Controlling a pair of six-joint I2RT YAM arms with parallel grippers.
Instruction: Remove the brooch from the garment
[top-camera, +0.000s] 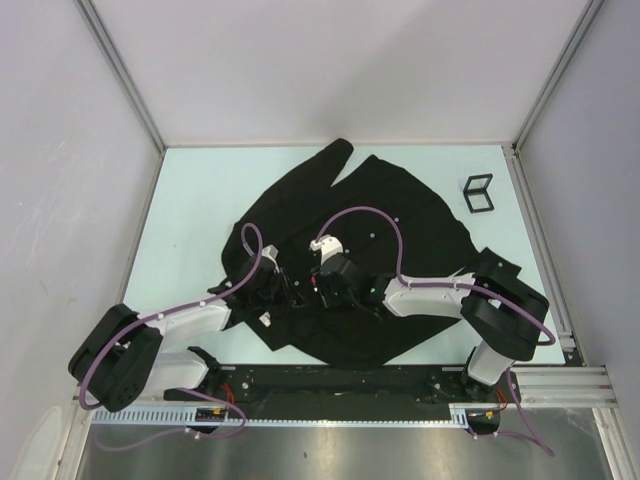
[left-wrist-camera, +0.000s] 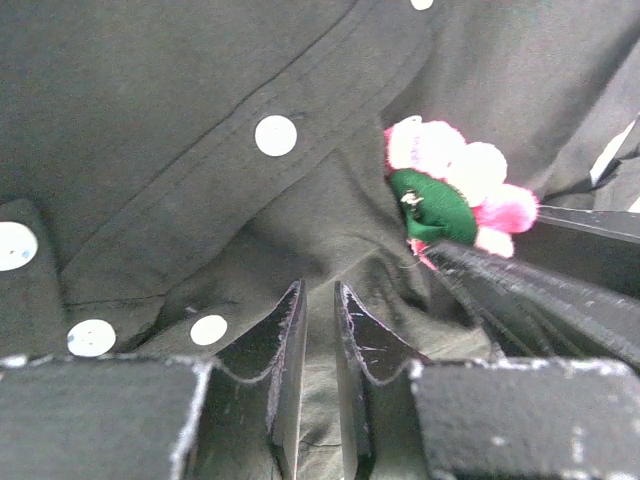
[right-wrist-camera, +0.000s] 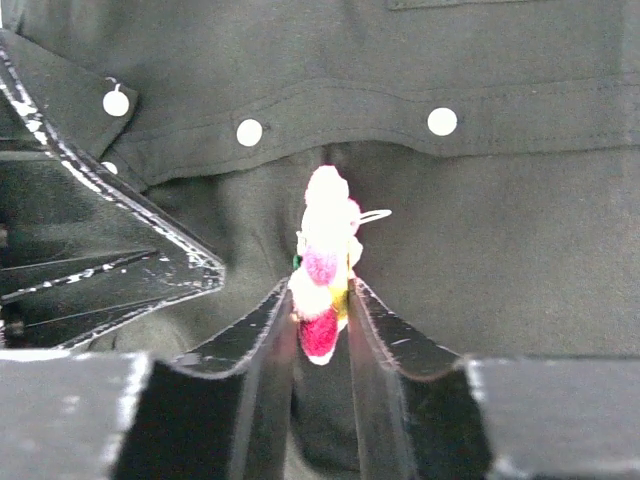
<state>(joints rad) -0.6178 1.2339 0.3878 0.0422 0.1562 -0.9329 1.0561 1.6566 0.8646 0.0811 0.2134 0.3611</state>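
Observation:
The garment, a black shirt with white buttons, lies spread across the pale table. The brooch is a small flower pin with pink and white petals and a green back. In the right wrist view the brooch stands edge-on over the cloth. My right gripper is closing on its lower petals, one finger on each side. My left gripper sits just left of the brooch, nearly shut with nothing between its fingers. Both grippers meet at the shirt's middle in the top view.
A small black wire frame stands on the table at the back right, off the shirt. Metal rails and pale walls edge the table. The arms' bases sit along the near edge.

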